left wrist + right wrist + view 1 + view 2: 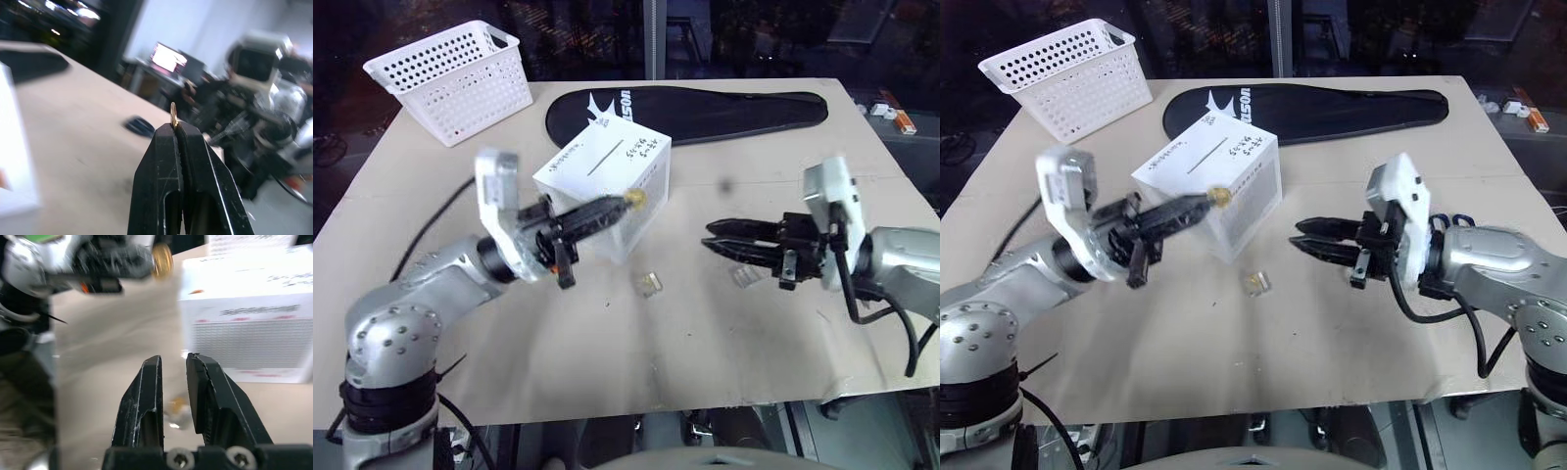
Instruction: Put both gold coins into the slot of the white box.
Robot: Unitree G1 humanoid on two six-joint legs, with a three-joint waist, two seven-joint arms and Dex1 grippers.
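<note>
- L gripper (1217, 198) jaws shut on gold coin (635, 199), beside white box (607, 186); box handwriting unreadable.
- R gripper (710, 238) jaws slightly apart, empty.
- Black case (705, 110) at surface's far edge, lettering partly legible.

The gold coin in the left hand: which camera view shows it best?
The right wrist view: the gold coin shows there as a broad disc at the left hand's tip. Both eye views show a small gold dot beside the white box; the left wrist view shows its thin edge.

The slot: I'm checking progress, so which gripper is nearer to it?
Left. The left gripper, shut on a gold coin, is at the white box's front edge, just short of the slot. The right gripper hangs off to the box's right.
</note>
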